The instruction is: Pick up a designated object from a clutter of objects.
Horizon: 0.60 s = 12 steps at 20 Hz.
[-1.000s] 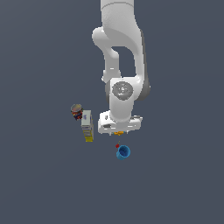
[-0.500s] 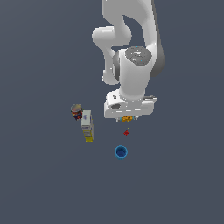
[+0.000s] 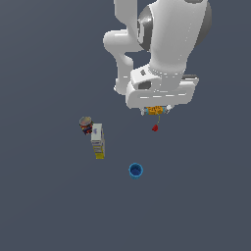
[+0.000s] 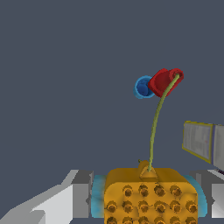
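Half the orange lump (image 4: 149,195) cut off below.

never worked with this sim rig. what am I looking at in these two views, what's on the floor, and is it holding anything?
It is a simulated white robot arm with a two-finger gripper. The exterior view comes from a camera off the arm that looks over the whole scene. The wrist view comes from a camera on the wrist and looks past the fingers.

The gripper is shut on the orange studded object, a yellow-orange block with a thin stalk ending in a red tip. In the exterior view the block sits just under the hand, with the red tip hanging below it.

On the grey surface are a round blue cup, a long white-and-yellow box and, right beside the box, a dark red-banded can. The cup stands apart from the other two.
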Motion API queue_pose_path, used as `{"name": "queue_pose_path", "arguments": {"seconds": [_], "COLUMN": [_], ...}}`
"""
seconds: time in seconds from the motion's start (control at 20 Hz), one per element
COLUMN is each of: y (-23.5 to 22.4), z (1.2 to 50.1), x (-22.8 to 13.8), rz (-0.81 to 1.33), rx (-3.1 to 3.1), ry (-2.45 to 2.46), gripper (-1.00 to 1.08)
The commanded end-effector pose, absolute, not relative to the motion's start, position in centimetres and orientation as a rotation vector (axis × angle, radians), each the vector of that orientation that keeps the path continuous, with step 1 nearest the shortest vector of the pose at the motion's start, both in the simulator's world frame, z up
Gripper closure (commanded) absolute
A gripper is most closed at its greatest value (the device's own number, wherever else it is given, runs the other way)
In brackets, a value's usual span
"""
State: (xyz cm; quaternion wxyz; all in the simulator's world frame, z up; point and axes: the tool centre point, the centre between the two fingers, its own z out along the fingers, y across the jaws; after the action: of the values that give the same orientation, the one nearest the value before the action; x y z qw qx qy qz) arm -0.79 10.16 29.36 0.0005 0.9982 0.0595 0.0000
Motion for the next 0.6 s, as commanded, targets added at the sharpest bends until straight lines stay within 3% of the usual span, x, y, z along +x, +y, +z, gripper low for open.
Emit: {"name": "queue_pose_path", "arguments": {"seconds": [0.0,0.55], "y": [10.9,13.1], "z": [31.8,38.4], "x": [-1.1,-1.6], "rz": [-0.001,0.000], "rx": [3.135,3.135], "ry": [0.186,0.187], "gripper": [1.08,1.08]}}
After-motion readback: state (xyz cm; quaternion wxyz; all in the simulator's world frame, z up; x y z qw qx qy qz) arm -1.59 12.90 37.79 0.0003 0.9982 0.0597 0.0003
